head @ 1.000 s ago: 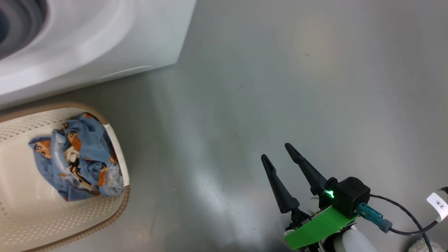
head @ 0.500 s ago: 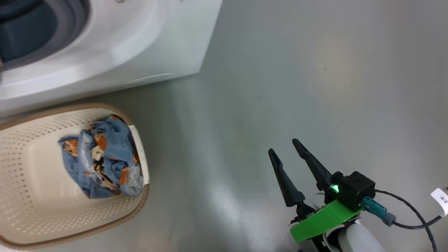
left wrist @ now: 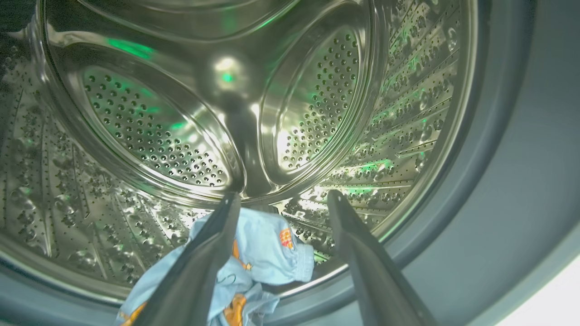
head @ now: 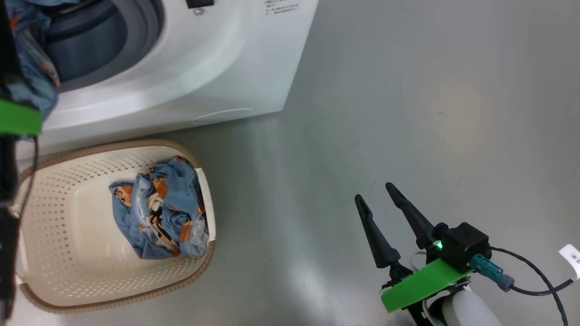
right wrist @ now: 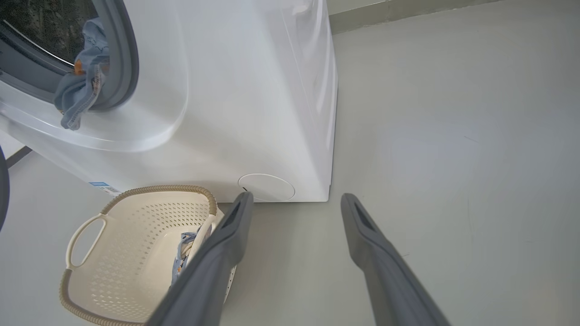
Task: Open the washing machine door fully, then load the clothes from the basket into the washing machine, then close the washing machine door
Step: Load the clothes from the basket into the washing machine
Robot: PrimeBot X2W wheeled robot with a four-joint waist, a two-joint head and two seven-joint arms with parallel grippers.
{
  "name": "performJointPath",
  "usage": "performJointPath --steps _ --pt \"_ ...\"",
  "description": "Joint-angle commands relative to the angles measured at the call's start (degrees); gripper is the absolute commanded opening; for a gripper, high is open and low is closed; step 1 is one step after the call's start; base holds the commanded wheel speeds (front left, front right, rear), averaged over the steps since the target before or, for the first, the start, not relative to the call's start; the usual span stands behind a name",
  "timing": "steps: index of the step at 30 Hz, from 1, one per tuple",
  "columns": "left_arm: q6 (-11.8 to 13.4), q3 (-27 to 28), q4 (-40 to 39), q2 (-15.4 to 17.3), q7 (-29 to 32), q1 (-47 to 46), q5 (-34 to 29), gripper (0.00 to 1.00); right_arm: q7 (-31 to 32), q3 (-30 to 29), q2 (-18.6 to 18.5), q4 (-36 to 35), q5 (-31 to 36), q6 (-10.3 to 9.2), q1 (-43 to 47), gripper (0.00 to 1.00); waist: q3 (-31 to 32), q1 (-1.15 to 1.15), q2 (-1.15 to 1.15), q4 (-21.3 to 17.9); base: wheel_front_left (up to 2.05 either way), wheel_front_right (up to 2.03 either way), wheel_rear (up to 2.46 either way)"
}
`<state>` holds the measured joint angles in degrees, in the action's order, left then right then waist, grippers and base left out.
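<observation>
The washing machine [head: 217,68] stands open at the upper left of the head view. My left gripper [left wrist: 283,194] reaches into its steel drum [left wrist: 149,127], jaws open and holding nothing. A light blue printed garment [left wrist: 267,249] lies under its left finger [left wrist: 199,262] and drapes out over the grey gasket [right wrist: 81,95]. More of the clothes [head: 161,208] are bundled in the cream basket [head: 68,253] on the floor before the machine. My right gripper [head: 376,192] hovers open over bare floor, right of the basket. A dark curved sliver [right wrist: 2,190] may be the door; I cannot tell.
My left arm with its green bracket [head: 16,120] runs down the head view's left edge, over the basket's left side. A round white flap [right wrist: 266,187] and a blue label [right wrist: 99,184] sit low on the machine's front. Grey floor [head: 408,90] stretches to the right.
The head camera has swung, so the machine and the basket sit further right and the draped garment and my left arm have come into view. The right gripper has barely moved.
</observation>
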<state>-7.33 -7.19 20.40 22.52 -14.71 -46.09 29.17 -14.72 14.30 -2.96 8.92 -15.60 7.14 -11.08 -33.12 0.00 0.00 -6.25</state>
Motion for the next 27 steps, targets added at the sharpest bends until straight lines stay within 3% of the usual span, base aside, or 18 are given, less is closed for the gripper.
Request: performJointPath --steps 1,9,27 --pt "-0.2 2.6 -2.2 2.3 -0.3 1.9 -0.9 1.00 -0.3 1.4 0.1 -0.9 1.0 0.35 0.5 1.00 0.6 0.00 0.00 0.5 0.00 0.00 0.00" --pt "-0.2 5.7 -8.6 0.0 -0.3 12.1 -4.7 1.00 -0.3 1.1 0.1 -0.4 1.1 0.35 0.8 1.00 2.1 0.00 0.00 1.0 0.00 0.00 0.00" --pt "-0.2 13.8 -13.1 -5.7 -0.3 25.3 -7.5 1.00 -0.3 1.5 0.1 0.4 1.3 0.35 1.2 1.00 4.8 0.00 0.00 1.6 0.00 0.00 0.00"
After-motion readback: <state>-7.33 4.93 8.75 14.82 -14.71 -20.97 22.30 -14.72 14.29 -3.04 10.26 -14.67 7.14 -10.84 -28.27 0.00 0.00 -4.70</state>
